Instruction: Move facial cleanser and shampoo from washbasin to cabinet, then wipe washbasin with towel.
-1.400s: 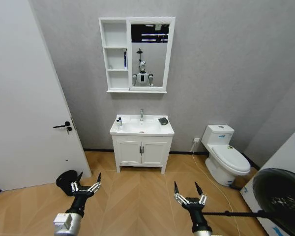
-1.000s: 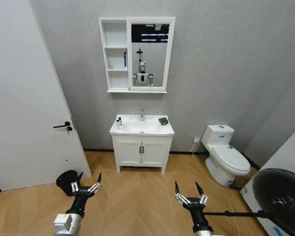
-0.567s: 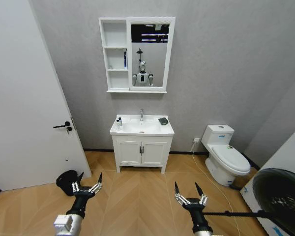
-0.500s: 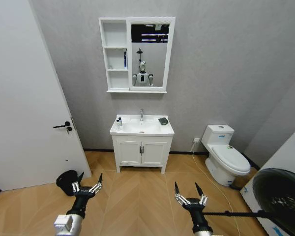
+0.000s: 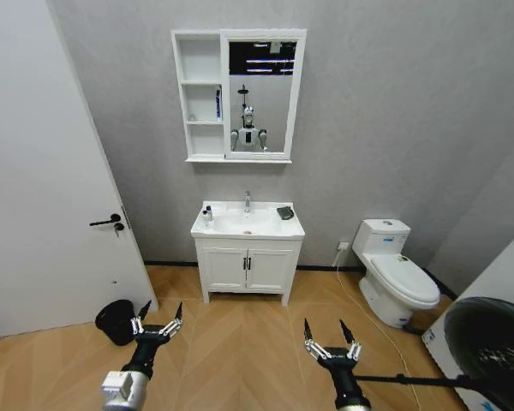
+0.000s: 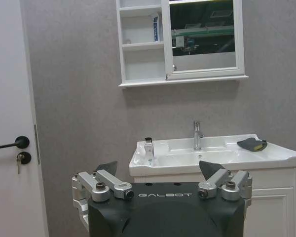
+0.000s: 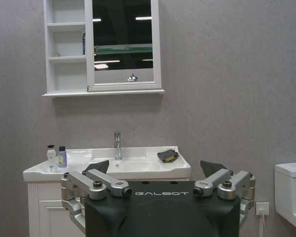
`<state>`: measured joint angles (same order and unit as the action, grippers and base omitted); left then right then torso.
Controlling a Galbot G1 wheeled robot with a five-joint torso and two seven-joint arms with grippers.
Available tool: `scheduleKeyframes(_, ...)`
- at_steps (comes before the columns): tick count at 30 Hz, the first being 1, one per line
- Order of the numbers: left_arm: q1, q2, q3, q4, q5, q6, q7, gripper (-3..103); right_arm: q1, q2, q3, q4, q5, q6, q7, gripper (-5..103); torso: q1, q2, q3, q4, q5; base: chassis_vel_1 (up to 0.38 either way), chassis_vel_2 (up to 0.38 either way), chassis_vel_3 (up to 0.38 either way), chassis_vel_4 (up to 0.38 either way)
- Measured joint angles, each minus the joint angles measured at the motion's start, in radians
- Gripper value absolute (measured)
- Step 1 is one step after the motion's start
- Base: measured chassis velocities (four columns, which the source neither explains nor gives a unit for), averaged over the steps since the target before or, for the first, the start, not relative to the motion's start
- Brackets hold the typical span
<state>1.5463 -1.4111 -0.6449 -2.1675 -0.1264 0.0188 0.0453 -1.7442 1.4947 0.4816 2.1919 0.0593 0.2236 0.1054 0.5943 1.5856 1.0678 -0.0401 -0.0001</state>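
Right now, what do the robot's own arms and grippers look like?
Both match. The left gripper and right gripper have silver metal linkages ending in dark pointed fingertips, set on black wrist housings. The wrist views show white GALBOT lettering on each housing. A black cable runs off sideways from the right arm.

Legible text: "GALBOT", pale capitals on the black housing of the left gripper [image 6: 160, 174]. The same "GALBOT" mark stands on the right gripper [image 7: 154, 171] housing.
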Motion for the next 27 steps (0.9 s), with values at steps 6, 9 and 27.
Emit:
scheduleKeyframes(6, -0.002, -0.007, 0.012, 0.025, 0.013, -0.015, 0.0, 90, 0.002, 0.004, -0.001, -0.007, -0.002, 0.004, 0.0, 100, 0.001, 0.0, 0.0, 0.0005, 0.0002, -0.209, 0.207, 0.22, -0.201)
scheduleKeyframes(9, -0.005, -0.011, 0.021, 0.033, 0.019, -0.017, 0.0, 92, 0.002, 0.0, 0.001, -0.008, -0.002, 0.006, 0.001, 100, 0.001, 0.0, 0.0, -0.0001, -0.0003, -0.182, 0.182, 0.202, -0.19)
scheduleKeyframes(27, -0.015, -0.007, 0.029, 0.041, 0.02, -0.015, 0.0, 90, 0.008, -0.004, -0.001, -0.012, -0.004, 0.01, 0.001, 100, 0.0, 0.0, 0.0, 0.0003, 0.0001, -0.186, 0.183, 0.183, -0.181)
